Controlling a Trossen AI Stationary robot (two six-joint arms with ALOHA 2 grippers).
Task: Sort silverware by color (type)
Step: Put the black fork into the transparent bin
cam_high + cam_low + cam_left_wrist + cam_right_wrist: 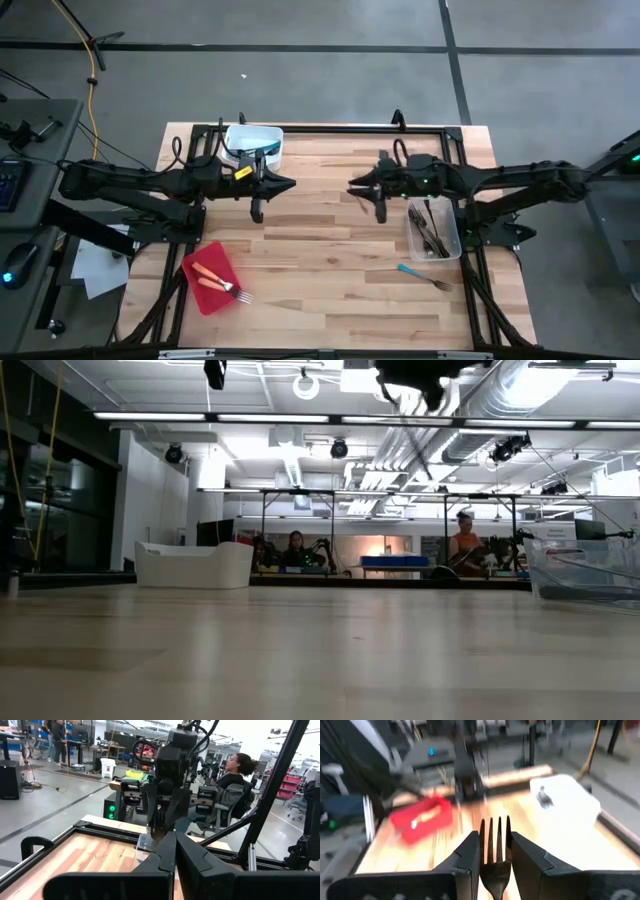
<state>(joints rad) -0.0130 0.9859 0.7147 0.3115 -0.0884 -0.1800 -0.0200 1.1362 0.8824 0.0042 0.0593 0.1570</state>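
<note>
My right gripper (pixel 352 189) hangs above the middle of the table, shut on a dark fork (pixel 495 845) whose tines stick up above the fingertips. My left gripper (pixel 292 185) faces it from the left, shut and empty; its fingers meet in the left wrist view (pixel 175 840). Orange forks (pixel 215 280) lie on the red tray (pixel 200 295) at the near left. A teal fork (pixel 424 277) lies flat on the table at the near right. Dark utensils (pixel 430 228) lie in the clear tub (pixel 455 240). My right gripper pinches the dark fork between its two fingers by the sides of its tined head (pixel 495 867). The fingers lie across the fork and point about level toward the table's left. The tines (pixel 495 832) point up. The fork is lifted clear of the table; its handle hangs down below the fingers.
A white tub (pixel 255 150) with something teal in it stands at the far left, just behind my left arm. A black frame (pixel 330 128) runs around the table's edges. Bare wood lies between the red tray and the clear tub.
</note>
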